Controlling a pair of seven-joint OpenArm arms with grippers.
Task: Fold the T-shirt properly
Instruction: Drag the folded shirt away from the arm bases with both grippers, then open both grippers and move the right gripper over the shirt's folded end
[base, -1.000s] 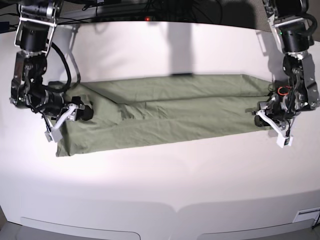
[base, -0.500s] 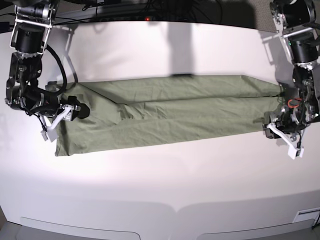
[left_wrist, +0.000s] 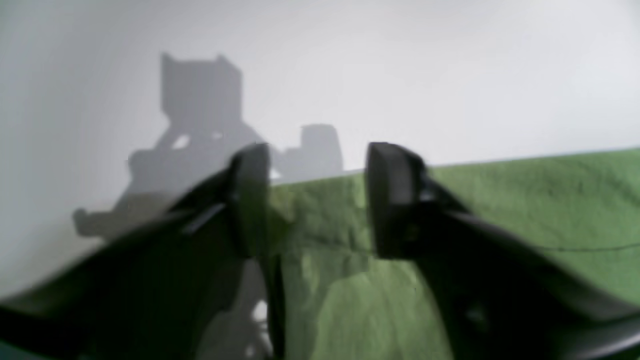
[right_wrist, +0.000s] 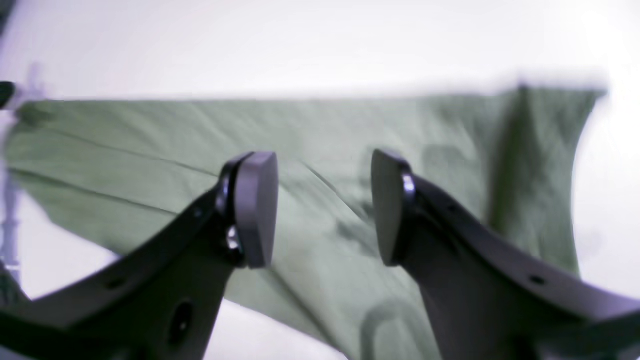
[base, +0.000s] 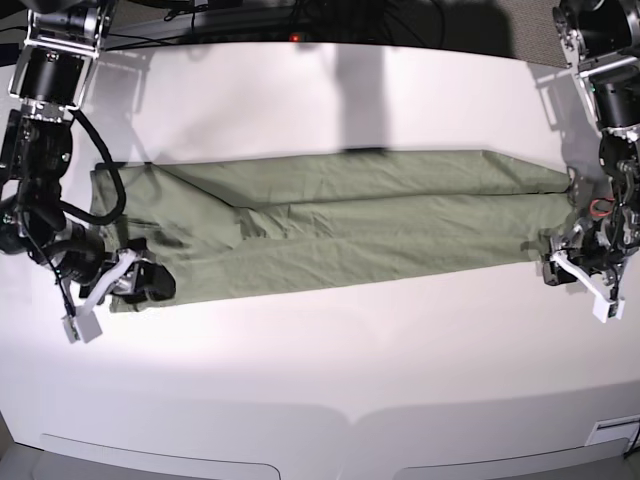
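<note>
The sage-green T-shirt (base: 350, 225) lies flat on the white table (base: 330, 350) as a long strip folded lengthwise, running left to right. My right gripper (base: 108, 297) is at the shirt's front left corner. In the right wrist view the right gripper (right_wrist: 322, 210) is open and empty above the T-shirt (right_wrist: 150, 145). My left gripper (base: 582, 282) is at the shirt's right end, near the front corner. In the left wrist view the left gripper (left_wrist: 320, 200) is open with the T-shirt's edge (left_wrist: 525, 200) showing between and beyond the fingers, not clamped.
The white table's front edge (base: 330, 430) curves below the shirt. Dark cables and equipment (base: 300, 20) sit behind the table's back edge. The arms' bases stand at the back left and back right corners.
Both grippers have moved outward and toward the table's front: the right one up over the shirt's front left corner, the left one past its right end. The shirt lies as before.
</note>
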